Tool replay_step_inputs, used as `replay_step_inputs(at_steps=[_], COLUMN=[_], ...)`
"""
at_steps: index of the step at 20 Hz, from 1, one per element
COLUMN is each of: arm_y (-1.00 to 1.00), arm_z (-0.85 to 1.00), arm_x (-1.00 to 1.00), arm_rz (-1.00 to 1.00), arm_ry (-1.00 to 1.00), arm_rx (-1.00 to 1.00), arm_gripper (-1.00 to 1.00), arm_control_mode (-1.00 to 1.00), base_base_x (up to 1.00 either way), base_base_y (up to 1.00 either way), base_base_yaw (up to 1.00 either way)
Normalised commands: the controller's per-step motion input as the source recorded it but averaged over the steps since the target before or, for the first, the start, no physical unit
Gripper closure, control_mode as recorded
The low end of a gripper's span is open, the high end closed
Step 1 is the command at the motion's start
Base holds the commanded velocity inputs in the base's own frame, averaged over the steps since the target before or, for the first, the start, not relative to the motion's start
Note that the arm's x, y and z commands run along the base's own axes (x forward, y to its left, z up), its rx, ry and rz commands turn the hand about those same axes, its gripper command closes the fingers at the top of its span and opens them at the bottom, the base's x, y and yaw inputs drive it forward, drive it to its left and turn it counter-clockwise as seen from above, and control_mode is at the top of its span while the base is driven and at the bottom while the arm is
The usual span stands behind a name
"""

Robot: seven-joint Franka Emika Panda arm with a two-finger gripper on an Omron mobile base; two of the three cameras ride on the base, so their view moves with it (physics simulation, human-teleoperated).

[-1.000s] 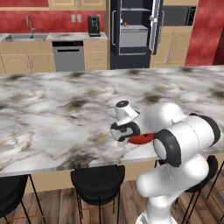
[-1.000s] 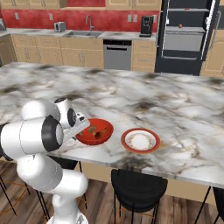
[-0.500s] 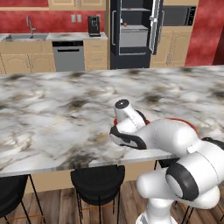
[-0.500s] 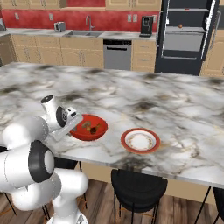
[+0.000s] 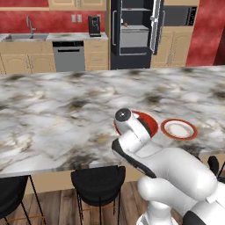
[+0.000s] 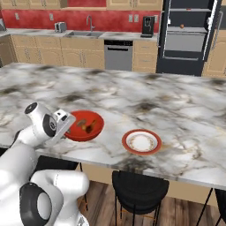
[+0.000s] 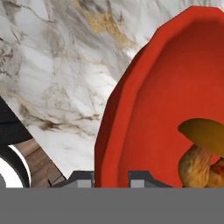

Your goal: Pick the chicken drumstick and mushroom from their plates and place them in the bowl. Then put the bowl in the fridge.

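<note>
The red bowl (image 6: 86, 126) sits near the counter's front edge, and part of it shows behind my hand (image 5: 149, 124). In it lies the brown mushroom (image 7: 204, 134), with a browner lump that may be the chicken drumstick (image 7: 195, 168) beneath the cap. My gripper (image 7: 109, 179) is shut on the bowl's near rim (image 7: 114, 131), one fingertip on each side of it; from the right base it sits at the bowl's left edge (image 6: 66, 131). A red-rimmed plate (image 6: 141, 142) with a white centre lies bare to the right. The black fridge (image 6: 190, 35) stands across the room.
The fridge doors (image 5: 134, 33) stand open, showing grey shelves. Black bar stools (image 6: 139, 190) are tucked under the marble counter's near edge (image 5: 52, 165). A dishwasher (image 6: 118, 55) and sink (image 6: 83, 33) line the back wall.
The jaws have closed onto the bowl's rim. My hand shifted slightly left and lower, and my elbow swung round. The bowl has edged a little left with the hand.
</note>
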Motion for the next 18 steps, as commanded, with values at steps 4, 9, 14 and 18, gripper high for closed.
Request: replay_step_inputs(at_steps=[4, 9, 14, 18], arm_y=[0.13, 0.19, 0.19, 0.18], arm_z=[0.42, 0.34, 0.25, 0.17], arm_x=[-0.28, -0.25, -0.31, -0.37], arm_rz=[-0.05, -0.15, -0.16, -0.01], arm_ry=[-0.06, 0.0, 0.0, 0.0], arm_rx=[-0.07, -0.1, -0.03, 0.0], arm_gripper=[1.0, 1.0, 1.0, 1.0], arm_control_mode=[-1.0, -1.0, -1.0, -1.0], base_base_x=[0.0, 0.0, 0.0, 0.0], base_base_y=[0.0, 0.0, 0.0, 0.0], base_base_yaw=[0.0, 0.0, 0.0, 0.0])
